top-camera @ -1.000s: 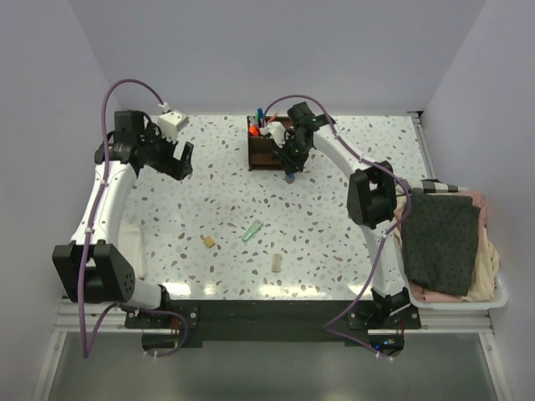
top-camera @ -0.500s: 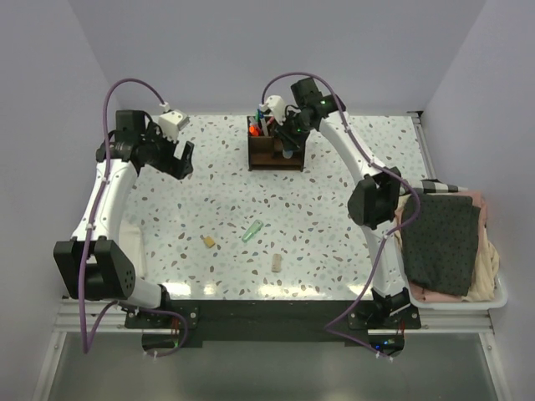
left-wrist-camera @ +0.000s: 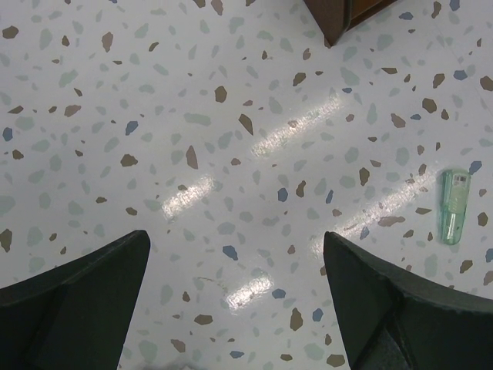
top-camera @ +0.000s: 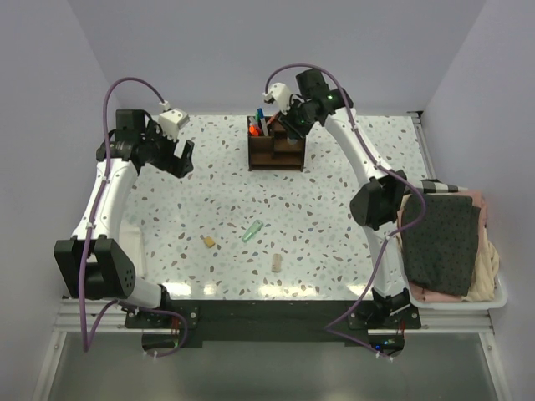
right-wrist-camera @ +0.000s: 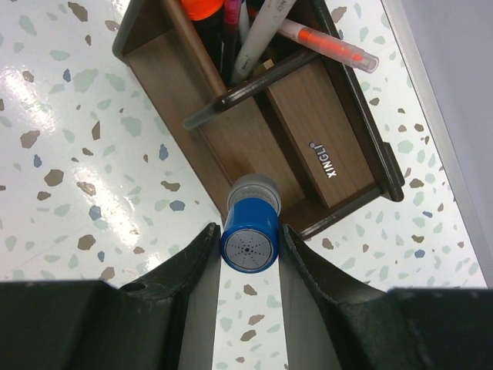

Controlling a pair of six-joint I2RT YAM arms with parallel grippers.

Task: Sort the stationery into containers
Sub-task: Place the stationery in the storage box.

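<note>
The dark brown wooden organizer (top-camera: 276,152) stands at the back middle of the table, with pens and an orange marker (right-wrist-camera: 327,42) in its rear compartments. My right gripper (top-camera: 288,124) hovers over it, shut on a blue-capped cylindrical piece (right-wrist-camera: 249,245) that hangs above the organizer's front wall (right-wrist-camera: 350,204). At the far left my left gripper (top-camera: 177,157) stands open and empty above bare table (left-wrist-camera: 236,240). A small translucent green case (top-camera: 252,230) lies mid-table and shows at the right edge of the left wrist view (left-wrist-camera: 454,205). Two tan blocks (top-camera: 208,241) (top-camera: 277,263) lie nearer the front.
A white basket (top-camera: 500,296) at the right table edge holds dark and pink cloths (top-camera: 443,238). A metal rail (top-camera: 425,150) runs along the table's right side. Walls close the back and both sides.
My right gripper has risen and moved back from the organizer's front side to above it, carrying the blue-capped piece. The left arm has not moved.
</note>
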